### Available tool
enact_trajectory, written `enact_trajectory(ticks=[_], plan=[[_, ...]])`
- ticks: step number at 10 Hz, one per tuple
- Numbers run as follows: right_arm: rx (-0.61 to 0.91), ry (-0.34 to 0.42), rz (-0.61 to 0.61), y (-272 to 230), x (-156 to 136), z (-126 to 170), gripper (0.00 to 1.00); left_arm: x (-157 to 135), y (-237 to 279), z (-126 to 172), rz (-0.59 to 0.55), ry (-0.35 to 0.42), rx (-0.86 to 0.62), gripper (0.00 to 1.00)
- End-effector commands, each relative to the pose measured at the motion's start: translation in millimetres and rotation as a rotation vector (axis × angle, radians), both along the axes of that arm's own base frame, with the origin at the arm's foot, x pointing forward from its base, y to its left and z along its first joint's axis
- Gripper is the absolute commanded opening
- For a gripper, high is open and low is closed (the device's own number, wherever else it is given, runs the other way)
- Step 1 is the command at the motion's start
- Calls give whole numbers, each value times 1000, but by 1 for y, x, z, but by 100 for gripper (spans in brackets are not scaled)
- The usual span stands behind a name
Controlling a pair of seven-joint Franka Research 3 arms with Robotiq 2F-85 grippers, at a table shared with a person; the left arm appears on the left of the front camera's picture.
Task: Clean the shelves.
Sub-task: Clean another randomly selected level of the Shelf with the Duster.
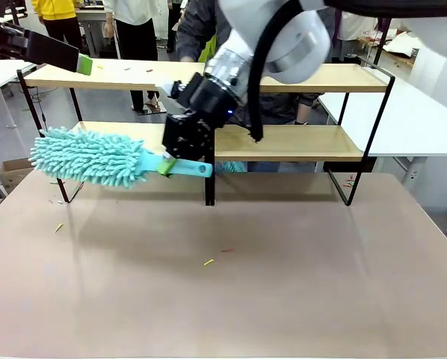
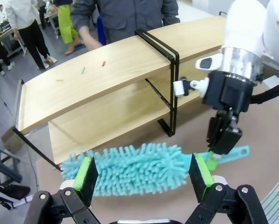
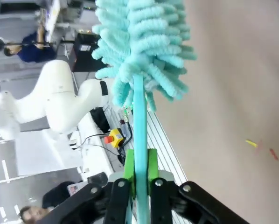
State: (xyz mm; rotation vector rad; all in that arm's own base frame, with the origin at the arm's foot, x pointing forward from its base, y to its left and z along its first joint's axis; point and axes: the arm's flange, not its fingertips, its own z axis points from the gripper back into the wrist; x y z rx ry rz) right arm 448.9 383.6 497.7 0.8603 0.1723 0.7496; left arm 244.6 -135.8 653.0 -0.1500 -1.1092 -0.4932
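While the right gripper (image 1: 180, 161) clamps its green pads on the handle of a teal duster (image 1: 96, 158), the fluffy head hangs in front of the left end of the shelves (image 1: 298, 142), well above the tabletop (image 1: 283, 284) and level with the lower board. The right wrist view shows the handle pinched tight between the two pads. The shelves stand across the far side of the table, two pale boards on a black frame with a central post, and a person (image 2: 125, 16) stands behind them.

The left gripper (image 2: 144, 175) hovers apart from the work with its fingers spread wide and nothing between them; in the front view one green pad shows near the top board's left end.

The cleaning looks far from finished. Small coloured scraps (image 2: 93, 66) lie on the top board, seen in the left wrist view, and more scraps (image 1: 208, 262) lie scattered on the tabletop. The duster head does not appear to touch either board yet, so the top tier seems left to sweep.
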Motion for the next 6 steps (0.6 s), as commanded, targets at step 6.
enact_trajectory(ticks=[6], plan=[[17,105,58,-154,-107,-17,12,-1,1,-2,-2,0,-1,100]])
